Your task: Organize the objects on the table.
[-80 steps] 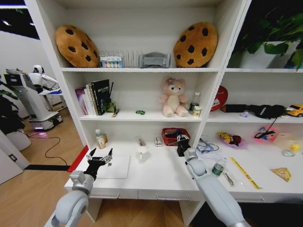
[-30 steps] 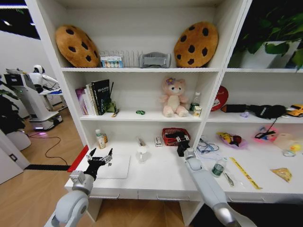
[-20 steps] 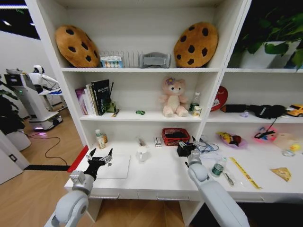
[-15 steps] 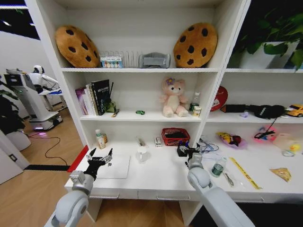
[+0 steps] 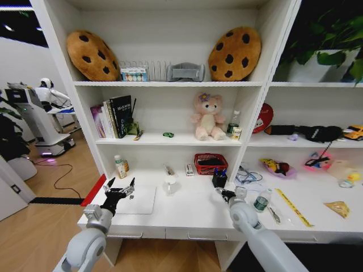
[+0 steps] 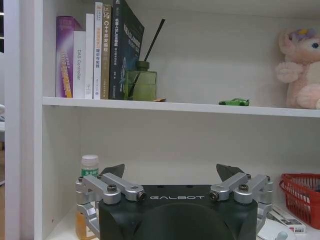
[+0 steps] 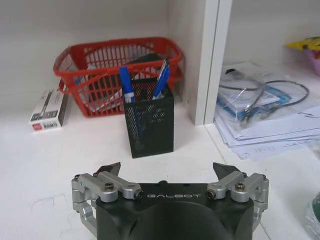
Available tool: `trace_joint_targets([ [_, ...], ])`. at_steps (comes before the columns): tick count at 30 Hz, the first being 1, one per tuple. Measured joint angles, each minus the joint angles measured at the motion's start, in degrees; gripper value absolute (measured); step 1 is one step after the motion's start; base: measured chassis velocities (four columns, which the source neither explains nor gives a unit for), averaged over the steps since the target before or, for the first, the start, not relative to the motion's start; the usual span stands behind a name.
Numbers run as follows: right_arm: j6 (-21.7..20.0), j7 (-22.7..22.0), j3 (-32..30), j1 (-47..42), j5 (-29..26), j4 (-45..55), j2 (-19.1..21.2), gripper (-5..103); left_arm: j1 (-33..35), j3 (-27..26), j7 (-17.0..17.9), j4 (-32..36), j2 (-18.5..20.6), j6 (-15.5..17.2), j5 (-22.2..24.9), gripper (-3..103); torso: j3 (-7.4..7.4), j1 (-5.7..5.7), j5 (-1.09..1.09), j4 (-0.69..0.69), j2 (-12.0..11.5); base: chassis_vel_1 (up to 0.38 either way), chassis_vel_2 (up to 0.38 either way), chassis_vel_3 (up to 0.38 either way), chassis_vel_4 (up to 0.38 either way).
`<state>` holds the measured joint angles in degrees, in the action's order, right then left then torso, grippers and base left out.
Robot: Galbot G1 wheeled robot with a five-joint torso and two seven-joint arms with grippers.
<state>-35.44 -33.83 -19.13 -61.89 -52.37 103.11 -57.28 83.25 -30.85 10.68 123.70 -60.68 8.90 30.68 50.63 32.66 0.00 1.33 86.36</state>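
Two blue pens (image 7: 160,80) stand in the black cup (image 7: 149,121), which sits upright on the table (image 5: 193,211) just before the red basket (image 7: 117,62), at the basket's 5 o'clock in the head view. Directly in front of the cup, apart from it, hovers the right gripper (image 7: 169,172), jaws released and empty; the cup looks set down there, tidy against the shelf post. At the table's 9 o'clock end the left gripper (image 5: 118,189) hangs spread wide over the laptop (image 5: 136,199), idle.
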Motion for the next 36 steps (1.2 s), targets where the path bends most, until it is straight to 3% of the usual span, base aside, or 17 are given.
trace_joint_targets([
  [2, -2.9, 6.9, -1.5, 0.2, 3.2, -1.9, 0.6, 100, 0.0, 0.0, 0.0, 0.0, 0.0, 0.0, 0.0, 100, 0.0, 0.0, 0.0, 0.0, 0.0, 0.0, 0.0, 0.0, 0.0],
  [3, -2.9, 6.9, -1.5, 0.2, 3.2, -1.9, 0.6, 100, 0.0, 0.0, 0.0, 0.0, 0.0, 0.0, 0.0, 100, 0.0, 0.0, 0.0, 0.0, 0.0, 0.0, 0.0, 0.0, 0.0],
  [6, -6.7, 15.2, -3.3, 1.2, 6.0, -4.4, 1.0, 100, 0.0, 0.0, 0.0, 0.0, 0.0, 0.0, 0.0, 100, 0.0, 0.0, 0.01, 0.0, 0.0, 0.0, 0.0, 0.0, 0.0],
  [9, -7.4, 16.8, -3.4, 2.1, 6.3, -6.5, 0.9, 100, 0.0, 0.0, 0.0, 0.0, 0.0, 0.0, 0.0, 100, 0.0, 0.0, 0.01, 0.0, 0.0, 0.0, 0.0, 0.0, 0.0],
  [18, -7.3, 11.9, -1.7, 3.4, 2.0, -8.1, -0.2, 100, 0.0, 0.0, 0.0, 0.0, 0.0, 0.0, 0.0, 100, 0.0, 0.0, 0.0, 0.0, 0.0, 0.0, 0.0, 0.0, 0.0],
  [23, -7.1, 11.5, -1.5, 3.9, 1.6, -9.0, -0.4, 99, 0.0, 0.0, 0.0, 0.0, 0.0, 0.0, 0.0, 100, 0.0, 0.0, 0.0, -0.01, 0.0, 0.0, 0.0, 0.0, 0.0],
  [28, -7.0, 11.6, -1.4, 4.4, 1.5, -9.7, -0.2, 91, 0.0, 0.0, 0.0, 0.0, 0.0, 0.0, 0.0, 100, 0.0, 0.0, 0.0, 0.0, 0.0, 0.0, 0.0, 0.0, 0.0],
  [31, -6.9, 11.7, -1.4, 5.1, 1.5, -10.7, 0.0, 78, 0.0, 0.0, 0.0, 0.0, 0.0, 0.0, 0.0, 100, 0.0, 0.0, 0.0, 0.0, 0.0, 0.0, 0.0, 0.0, 0.0],
  [36, -6.8, 11.9, -1.1, 5.4, 1.3, -11.6, 0.0, 67, 0.0, 0.0, 0.0, 0.0, 0.0, 0.0, 0.0, 100, 0.0, 0.0, 0.0, 0.0, 0.0, 0.0, 0.0, 0.0, 0.0],
])
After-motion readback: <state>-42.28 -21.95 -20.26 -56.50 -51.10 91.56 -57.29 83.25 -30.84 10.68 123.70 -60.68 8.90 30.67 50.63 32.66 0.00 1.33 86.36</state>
